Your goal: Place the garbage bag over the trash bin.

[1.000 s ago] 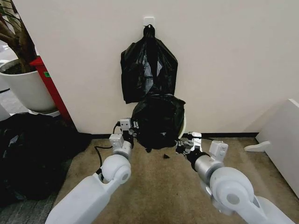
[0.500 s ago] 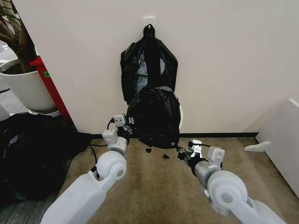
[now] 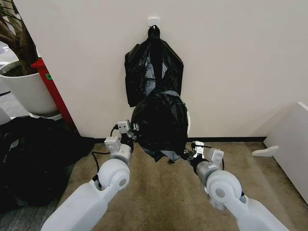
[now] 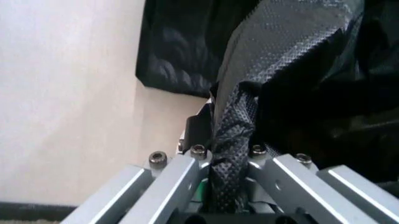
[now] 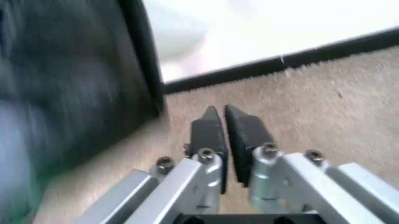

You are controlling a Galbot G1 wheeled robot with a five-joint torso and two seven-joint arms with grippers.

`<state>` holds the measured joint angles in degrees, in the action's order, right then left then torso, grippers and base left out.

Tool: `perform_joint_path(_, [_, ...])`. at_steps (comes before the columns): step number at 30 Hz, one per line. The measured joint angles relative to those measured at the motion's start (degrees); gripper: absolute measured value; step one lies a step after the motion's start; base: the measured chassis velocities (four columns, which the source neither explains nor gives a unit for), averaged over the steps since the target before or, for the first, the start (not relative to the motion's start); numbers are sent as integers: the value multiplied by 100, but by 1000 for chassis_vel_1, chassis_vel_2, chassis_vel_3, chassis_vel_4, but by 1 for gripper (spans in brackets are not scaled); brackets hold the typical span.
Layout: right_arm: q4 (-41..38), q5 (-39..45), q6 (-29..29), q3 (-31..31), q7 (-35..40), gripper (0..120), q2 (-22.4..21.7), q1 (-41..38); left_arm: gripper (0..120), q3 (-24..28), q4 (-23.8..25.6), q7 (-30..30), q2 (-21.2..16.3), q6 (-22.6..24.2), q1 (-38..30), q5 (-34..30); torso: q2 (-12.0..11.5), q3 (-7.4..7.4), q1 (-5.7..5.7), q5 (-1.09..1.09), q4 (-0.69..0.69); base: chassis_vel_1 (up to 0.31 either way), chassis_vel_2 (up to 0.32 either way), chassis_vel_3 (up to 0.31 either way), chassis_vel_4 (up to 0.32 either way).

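The glossy black garbage bag (image 3: 161, 122) is draped over the trash bin (image 3: 188, 121), of which a cream sliver shows at the bag's right side, low against the wall. My left gripper (image 3: 133, 136) is at the bag's left edge. In the left wrist view it is shut on a twisted strand of the garbage bag (image 4: 234, 135). My right gripper (image 3: 188, 153) hovers over the carpet just below the bag's right corner. Its fingers (image 5: 209, 128) are shut with nothing between them, and the garbage bag (image 5: 62, 79) lies beside them.
A thicker black bag bundle (image 3: 154, 67) hangs from a wall hook above the bin. A dark heap of bags (image 3: 33, 159) lies on the floor at left, near a white plant pot (image 3: 24, 91) and a red panel (image 3: 50, 89). A white cabinet (image 3: 291, 144) stands at right.
The bag has stayed at about the same height with my left gripper and its lower edge now hangs loose. My right arm has moved down toward the carpet.
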<state>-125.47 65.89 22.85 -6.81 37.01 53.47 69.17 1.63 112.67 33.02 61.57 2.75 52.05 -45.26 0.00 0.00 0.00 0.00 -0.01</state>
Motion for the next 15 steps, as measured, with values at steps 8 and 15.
perform_joint_path(8, [-495, 64, -210, -1078, -1378, 31, -321, 1093, 1, -140, -102, -79, -33, -157, -16, 20, 0, 0, 0, 2, 0, 0, 0, 0, 0])
perform_joint_path(15, [-1242, 1894, -132, -1463, -808, 58, -169, 963, 1, -119, -50, -100, -73, -166, 25, 116, 0, 0, 0, 0, 2, 0, 0, 0, 0])
